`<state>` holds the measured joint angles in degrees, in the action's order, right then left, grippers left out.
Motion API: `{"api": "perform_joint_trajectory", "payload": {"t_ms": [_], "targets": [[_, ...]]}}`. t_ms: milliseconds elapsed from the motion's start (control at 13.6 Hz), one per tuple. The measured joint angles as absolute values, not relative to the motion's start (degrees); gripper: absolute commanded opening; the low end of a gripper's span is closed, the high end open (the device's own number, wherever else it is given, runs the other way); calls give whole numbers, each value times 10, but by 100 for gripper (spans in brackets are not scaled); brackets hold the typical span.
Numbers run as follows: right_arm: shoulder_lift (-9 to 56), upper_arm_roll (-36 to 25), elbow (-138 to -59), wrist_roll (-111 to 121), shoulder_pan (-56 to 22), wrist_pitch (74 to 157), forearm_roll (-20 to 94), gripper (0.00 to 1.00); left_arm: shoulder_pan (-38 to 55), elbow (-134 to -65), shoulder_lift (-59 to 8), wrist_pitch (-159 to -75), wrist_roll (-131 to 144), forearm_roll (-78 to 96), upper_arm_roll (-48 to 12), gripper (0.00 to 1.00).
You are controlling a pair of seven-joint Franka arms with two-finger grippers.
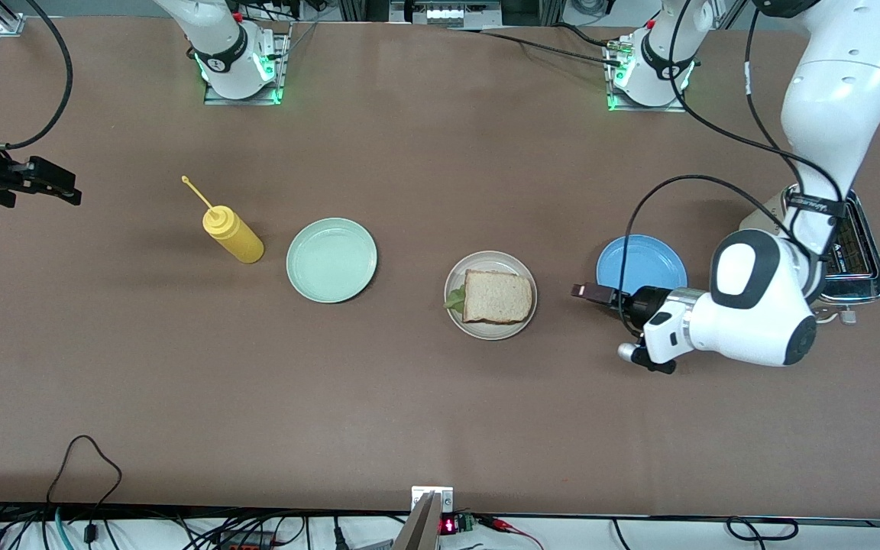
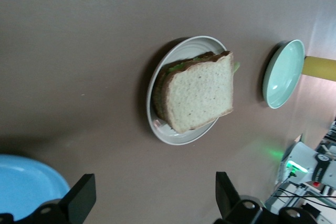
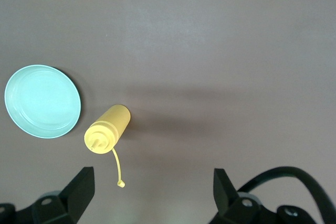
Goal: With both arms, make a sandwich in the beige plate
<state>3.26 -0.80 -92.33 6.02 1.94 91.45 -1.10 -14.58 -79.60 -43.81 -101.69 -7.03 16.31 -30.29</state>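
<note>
The sandwich (image 1: 496,296) lies on the beige plate (image 1: 486,330) in the middle of the table: a tan bread slice on top, green lettuce (image 1: 454,299) showing at one edge, and a second slice under it in the left wrist view (image 2: 199,93). The plate's rim also shows in that view (image 2: 178,136). My left gripper (image 1: 585,292) is open and empty, low over the table between the beige plate and the blue plate (image 1: 641,263); its own view shows it too (image 2: 155,198). My right gripper (image 1: 58,189) is open and empty, waiting over the right arm's end of the table (image 3: 152,192).
A yellow squeeze bottle (image 1: 232,235) with its cap hanging open stands beside a pale mint-green plate (image 1: 331,260), toward the right arm's end. Both show in the right wrist view: the bottle (image 3: 107,128) and the plate (image 3: 42,100). A toaster (image 1: 860,263) sits under the left arm.
</note>
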Motion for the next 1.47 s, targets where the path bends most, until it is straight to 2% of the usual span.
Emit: {"api": "perform_joint_trajectory", "payload": {"t_ms": [367,440,807,1174,1467], "targets": [[33,-8,-923,60,19,907,-11,100,-141,-796,-369,-1008,-69,76,-287,100],[33,-8,-923,60,19,905,-11,100,-136,-797,-351,-1006,-69,71,-270,100],[32,-8,-924,60,19,891,-10,100,-51,-796,-253,-1006,-70,69,-110,100],[32,-7,-924,60,19,890,-10,100,-47,-805,-136,-980,-70,64,-21,100],[32,-7,-924,60,19,890,-10,100,-47,-833,-70,-914,-6,59,-7,100]]}}
